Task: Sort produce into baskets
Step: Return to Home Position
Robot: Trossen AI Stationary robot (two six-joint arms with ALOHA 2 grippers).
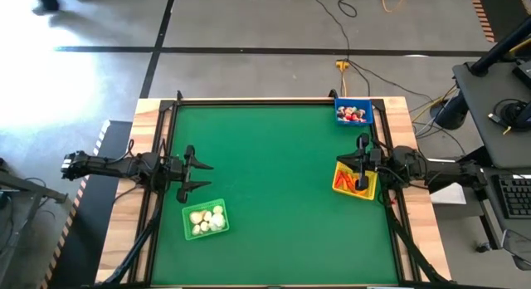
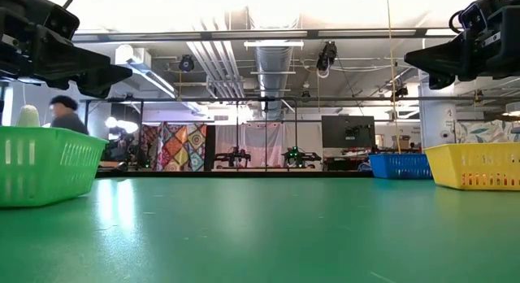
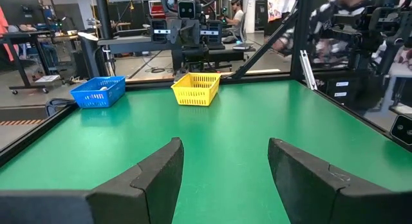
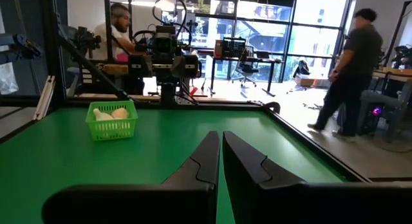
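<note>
Currently your left gripper (image 3: 225, 145) hangs near the left edge of the table (image 1: 274, 173), just beside the green basket (image 4: 112, 127). Its fingers are about half open, with nothing between them and nothing touched. Your right gripper (image 4: 221, 135) is raised over the yellow basket (image 3: 196, 89) at the right edge. Its fingers are pressed together with only a thin slit between them, and it holds nothing.

The produce all sits in the baskets:
- Whitish bulbs (image 4: 111, 113) are in the green one, front left.
- Orange carrot sticks (image 1: 343, 181) are in the yellow one.
- Red-and-white pieces (image 1: 354, 115) are in the blue basket (image 3: 98, 92), at the far right corner.

The table has a flat green mat inside a wooden border, and no loose pieces show on it. Beyond it is an open workshop with desks, monitors and ceiling ducts. A person (image 4: 351, 69) stands off to one side in the right wrist view, and another person (image 4: 119, 21) is behind the far arm.
</note>
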